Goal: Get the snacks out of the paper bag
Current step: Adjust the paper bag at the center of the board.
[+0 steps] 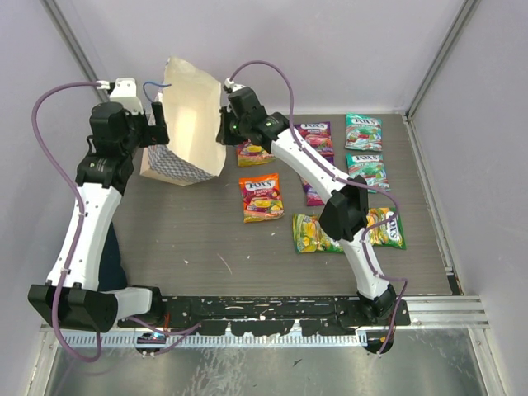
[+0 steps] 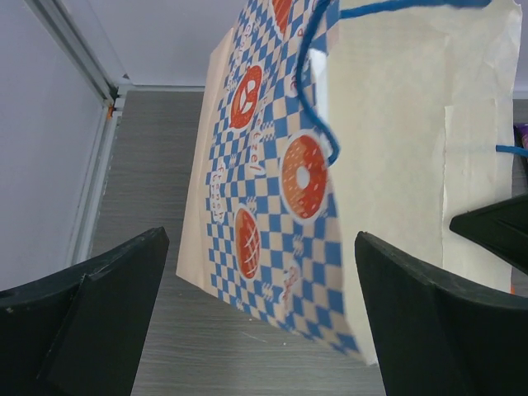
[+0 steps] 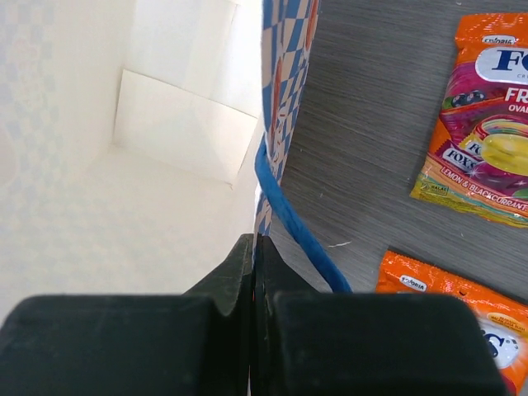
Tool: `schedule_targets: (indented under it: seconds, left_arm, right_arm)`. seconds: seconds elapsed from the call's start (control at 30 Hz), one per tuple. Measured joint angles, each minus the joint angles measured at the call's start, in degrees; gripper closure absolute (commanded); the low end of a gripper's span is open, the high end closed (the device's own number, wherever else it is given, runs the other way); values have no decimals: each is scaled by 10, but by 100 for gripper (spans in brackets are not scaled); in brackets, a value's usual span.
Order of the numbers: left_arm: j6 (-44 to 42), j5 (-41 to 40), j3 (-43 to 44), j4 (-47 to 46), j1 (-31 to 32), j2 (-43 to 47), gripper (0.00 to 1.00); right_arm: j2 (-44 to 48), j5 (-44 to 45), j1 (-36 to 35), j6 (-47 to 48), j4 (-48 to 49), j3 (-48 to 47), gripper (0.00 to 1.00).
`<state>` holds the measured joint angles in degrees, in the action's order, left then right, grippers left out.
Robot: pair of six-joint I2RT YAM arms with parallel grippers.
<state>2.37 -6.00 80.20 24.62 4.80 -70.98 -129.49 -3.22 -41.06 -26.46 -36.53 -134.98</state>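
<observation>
The paper bag (image 1: 191,124) stands tilted at the back left, its mouth open toward the camera. My right gripper (image 1: 223,128) is shut on the bag's right wall; in the right wrist view the jaws (image 3: 257,247) pinch the rim beside a blue cord handle (image 3: 297,223), and the bag's inside (image 3: 124,165) looks empty. My left gripper (image 1: 157,124) is open at the bag's left side, with the checkered wall (image 2: 272,181) between and beyond its fingers (image 2: 82,322). Several snacks lie on the table: orange (image 1: 261,198), purple (image 1: 316,136), teal (image 1: 363,130), yellow-green (image 1: 312,233).
More packets lie at the right: teal (image 1: 367,169), yellow-green (image 1: 386,227), one by the bag (image 1: 252,153). My right arm (image 1: 346,210) crosses above them. Two packets show in the right wrist view (image 3: 483,115), (image 3: 462,313). Enclosure walls stand close behind the bag.
</observation>
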Motion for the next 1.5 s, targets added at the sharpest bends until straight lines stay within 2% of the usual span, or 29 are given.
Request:
schedule_targets:
  seconds: [0.27,0.5,0.9,1.0,1.17,1.5]
  left_arm:
    - [0,3,-9,4,0,-16,0]
    - [-1,3,-11,10,0,-68,3]
    - [-3,-6,-13,9,0,-101,9]
    - [-5,-9,-13,9,0,-110,12]
    - [-5,-13,-13,9,0,-114,28]
    - [-5,-7,-13,7,0,-111,28]
  right_arm:
    - [0,-11,1,8,-6,6,94]
    - [0,-19,0,9,-9,8,94]
    - [0,-28,1,9,-8,18,90]
    - [0,-31,1,9,-9,18,90]
    - [0,-34,1,9,-9,18,87]
    - [0,-35,1,9,-9,18,82]
